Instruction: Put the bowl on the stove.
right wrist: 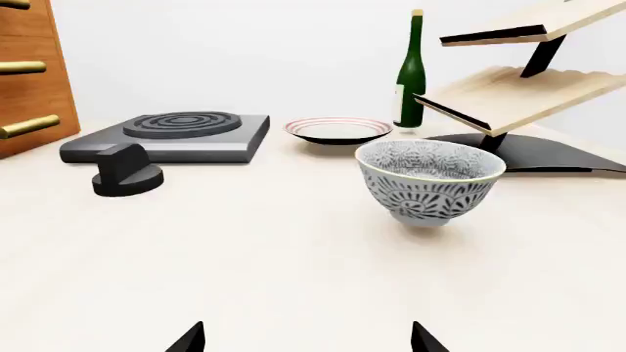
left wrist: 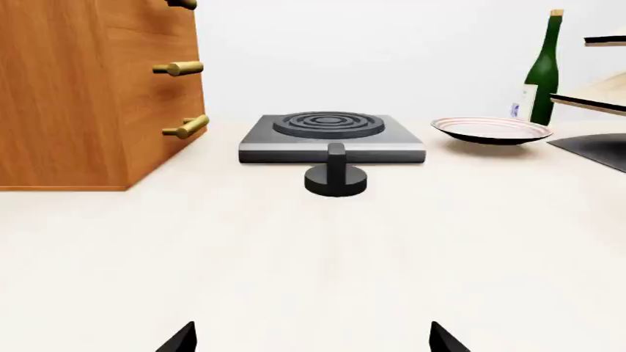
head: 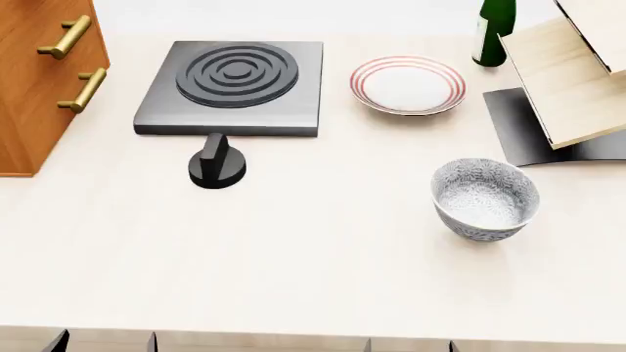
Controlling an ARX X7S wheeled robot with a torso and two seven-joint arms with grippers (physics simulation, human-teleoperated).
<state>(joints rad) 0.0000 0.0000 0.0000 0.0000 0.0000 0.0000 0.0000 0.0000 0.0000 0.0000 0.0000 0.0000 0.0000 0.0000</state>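
Bowl (head: 485,198) stands upright on the bench (head: 323,264), toward the right edge, just in front of the wooden rack's dark base (head: 533,132). Nothing grips it. Stove (head: 233,86) lies flat near the rear left, burner rings bare, black knob (head: 217,166) just before its front edge, plate (head: 408,84) beside it to the right.

Right gripper (right wrist: 307,339) shows only two tips spread wide, facing the bowl from the near side; likely lined up to approach. Left gripper (left wrist: 313,339) likewise spread, facing the stove, holding nothing. Carry not yet begun.
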